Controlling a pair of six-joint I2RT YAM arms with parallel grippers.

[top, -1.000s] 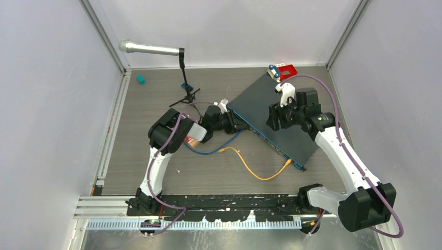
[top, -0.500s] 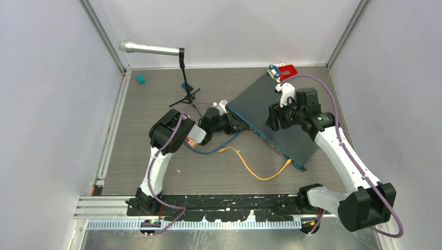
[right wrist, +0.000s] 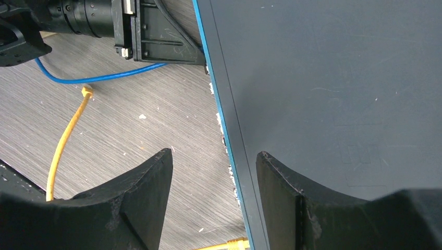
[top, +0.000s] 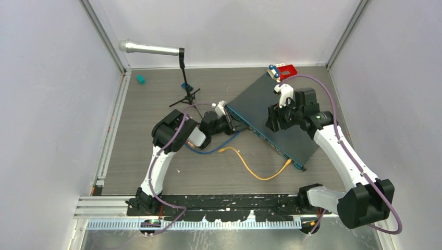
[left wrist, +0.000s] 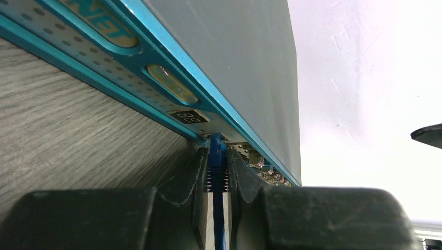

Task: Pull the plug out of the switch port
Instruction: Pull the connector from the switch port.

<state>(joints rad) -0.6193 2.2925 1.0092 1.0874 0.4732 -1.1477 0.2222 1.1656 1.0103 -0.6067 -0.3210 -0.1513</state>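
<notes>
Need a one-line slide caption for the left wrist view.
Left gripper pinches the blue plug, which is seated in a port on the switch's blue front edge.

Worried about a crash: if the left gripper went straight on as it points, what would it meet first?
Probably the switch front edge, right where the blue plug that the left gripper pinches goes in; the gap looks slight.
</notes>
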